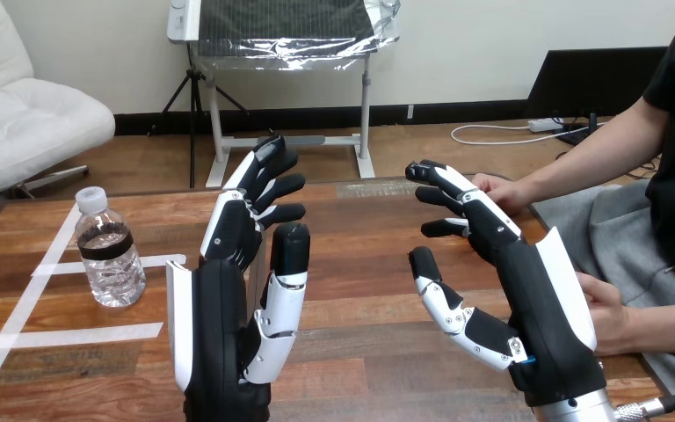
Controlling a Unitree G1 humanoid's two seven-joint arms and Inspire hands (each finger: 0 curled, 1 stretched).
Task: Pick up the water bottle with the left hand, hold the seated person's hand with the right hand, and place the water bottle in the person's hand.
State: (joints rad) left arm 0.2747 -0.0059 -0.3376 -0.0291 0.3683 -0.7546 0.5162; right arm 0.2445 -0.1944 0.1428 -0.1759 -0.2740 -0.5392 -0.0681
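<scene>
A clear water bottle [110,251] with a white cap and a dark label band stands upright on the wooden table [360,229], at the left. My left hand [228,316] is raised in the middle of the view, to the right of the bottle and apart from it, open with fingers tilted forward. My right hand [527,299] is raised at the right, open with nothing in it. The person's hand [501,189] rests on the table's far right edge, just behind my right hand's knuckles; I cannot tell whether they touch. Another hand of the person [611,312] lies by their lap at the right.
White tape lines [97,264] mark the table's left part around the bottle. The person sits at the table's right side, with a forearm [598,163] reaching to the table edge.
</scene>
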